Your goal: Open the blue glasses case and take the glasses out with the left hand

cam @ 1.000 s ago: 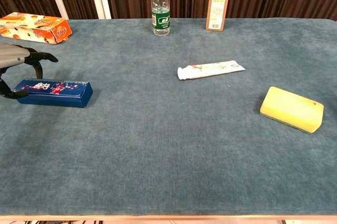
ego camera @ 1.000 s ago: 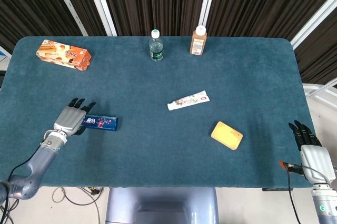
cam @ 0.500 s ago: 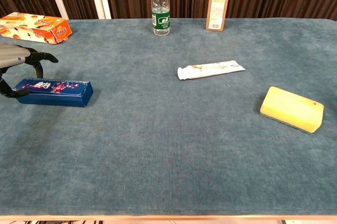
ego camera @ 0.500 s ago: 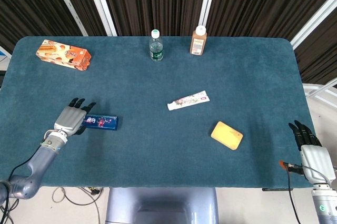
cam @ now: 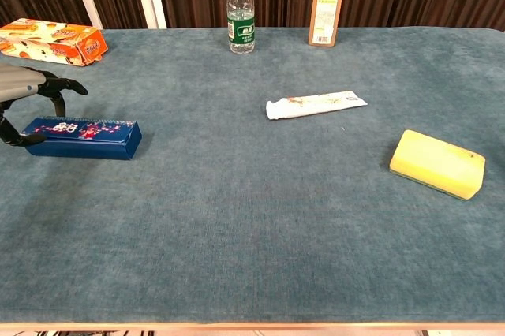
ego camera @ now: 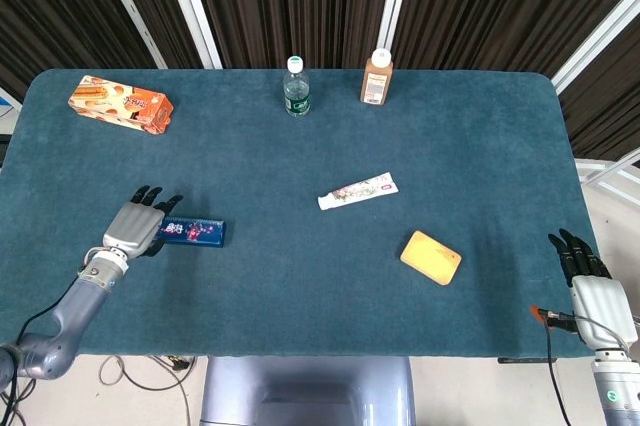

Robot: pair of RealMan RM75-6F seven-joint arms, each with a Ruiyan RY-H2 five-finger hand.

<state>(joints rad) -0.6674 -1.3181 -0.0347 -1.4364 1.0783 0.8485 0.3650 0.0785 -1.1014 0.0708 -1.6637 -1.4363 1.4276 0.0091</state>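
The blue glasses case lies closed near the left edge of the tabletop. The left robot hand arches over its left end, dark fingers spread above the lid, thumb at the end; whether it grips cannot be told. The right robot hand hangs open off the right edge. Bare cloth stretches between the case, the toothpaste tube and the yellow sponge.

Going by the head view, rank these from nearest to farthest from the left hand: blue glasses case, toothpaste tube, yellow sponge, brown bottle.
From the left hand:
1. Blue glasses case, right at its fingers.
2. Toothpaste tube, mid-table.
3. Brown bottle, at the far edge, and yellow sponge, right of centre toward the near edge: too close to call.
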